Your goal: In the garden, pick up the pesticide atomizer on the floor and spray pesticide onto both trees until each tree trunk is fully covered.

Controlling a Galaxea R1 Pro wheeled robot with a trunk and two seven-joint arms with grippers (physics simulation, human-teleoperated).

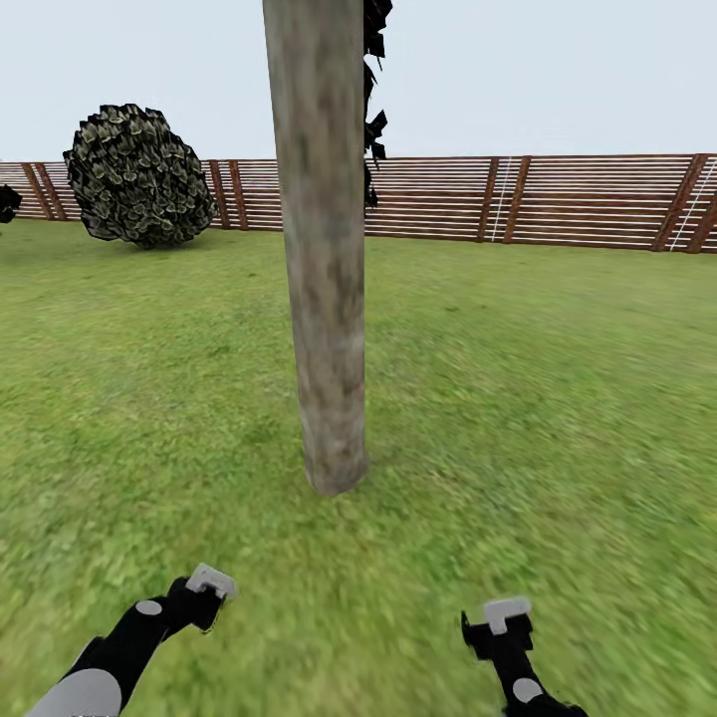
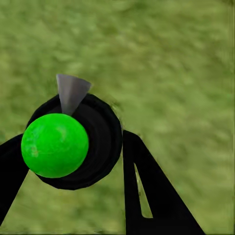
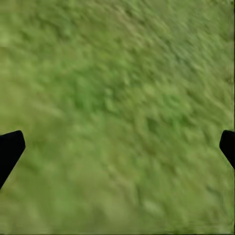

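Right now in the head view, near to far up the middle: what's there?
End effectors, left and right, low over the grass → base of the tree trunk → open lawn → brown slat fence → sky.

Rough mottled bark trunk (image 1: 324, 249); slatted wooden fence (image 1: 558, 199); matt grass (image 1: 548, 398).

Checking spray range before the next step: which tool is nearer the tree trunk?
Left, narrowly. The left tool sits below and left of the tree trunk base, closed around the atomizer. The right tool hangs lower, further off to the right, open.
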